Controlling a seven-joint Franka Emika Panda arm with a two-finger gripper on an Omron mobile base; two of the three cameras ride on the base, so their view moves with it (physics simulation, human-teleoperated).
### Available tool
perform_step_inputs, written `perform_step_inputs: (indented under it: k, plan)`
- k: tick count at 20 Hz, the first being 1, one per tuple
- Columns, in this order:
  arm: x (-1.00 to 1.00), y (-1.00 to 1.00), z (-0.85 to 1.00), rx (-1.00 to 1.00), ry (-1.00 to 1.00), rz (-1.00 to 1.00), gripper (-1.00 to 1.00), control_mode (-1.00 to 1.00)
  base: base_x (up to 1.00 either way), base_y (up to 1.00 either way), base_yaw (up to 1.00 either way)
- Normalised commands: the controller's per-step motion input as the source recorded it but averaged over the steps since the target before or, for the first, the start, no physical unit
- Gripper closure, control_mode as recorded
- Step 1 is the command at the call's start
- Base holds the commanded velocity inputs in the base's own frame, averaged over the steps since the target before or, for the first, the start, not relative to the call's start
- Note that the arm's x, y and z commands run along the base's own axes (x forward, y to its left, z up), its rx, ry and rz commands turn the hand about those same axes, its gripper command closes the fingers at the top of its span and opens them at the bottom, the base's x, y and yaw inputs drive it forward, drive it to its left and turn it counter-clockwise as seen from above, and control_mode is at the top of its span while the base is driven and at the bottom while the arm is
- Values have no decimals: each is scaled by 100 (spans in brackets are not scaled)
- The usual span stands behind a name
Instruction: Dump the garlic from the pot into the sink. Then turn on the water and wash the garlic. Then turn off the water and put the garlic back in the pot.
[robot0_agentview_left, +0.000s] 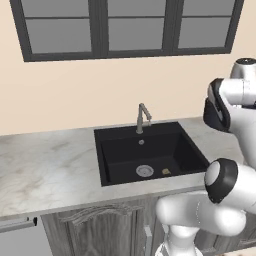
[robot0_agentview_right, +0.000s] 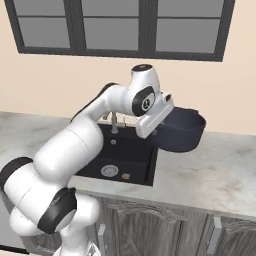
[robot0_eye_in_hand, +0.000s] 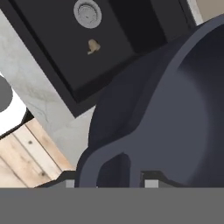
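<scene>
The garlic (robot0_agentview_left: 166, 171) (robot0_agentview_right: 126, 176) (robot0_eye_in_hand: 92, 46) is a small tan lump lying on the floor of the black sink (robot0_agentview_left: 125, 150) (robot0_agentview_right: 137, 152), just beside the round steel drain (robot0_agentview_left: 144, 170) (robot0_agentview_right: 109, 171) (robot0_eye_in_hand: 87, 13). The dark navy pot (robot0_agentview_right: 182, 130) (robot0_eye_in_hand: 175, 109) hangs in the air over the counter at the sink's right edge, roughly upright. My gripper (robot0_agentview_right: 157, 127) (robot0_eye_in_hand: 109, 181) is shut on the pot's side handle. The grey faucet (robot0_agentview_left: 142, 117) (robot0_agentview_right: 114, 122) stands behind the basin, and no water is running.
Marble counter (robot0_agentview_left: 50, 165) (robot0_agentview_right: 215, 175) stretches on both sides of the sink. Wooden cabinet fronts (robot0_agentview_left: 100, 230) run below it. A dark-framed window (robot0_agentview_left: 130, 25) sits in the beige wall behind. My own arm arches across the basin's left part in the right base view.
</scene>
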Motion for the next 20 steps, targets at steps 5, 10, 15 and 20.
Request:
perform_step_inputs:
  k: [5, 10, 15, 20]
  plan:
    - [4, -38, -50, 12, 0, 0, 100, -100, 0, 0, 0]
    - [0, -26, -55, 2, -4, 0, 100, -100, 0, 0, 0]
    - [0, -4, -46, -1, -24, 0, 100, -100, 0, 0, 0]
    - [6, 0, -53, -4, -19, 5, 100, -100, 0, 0, 0]
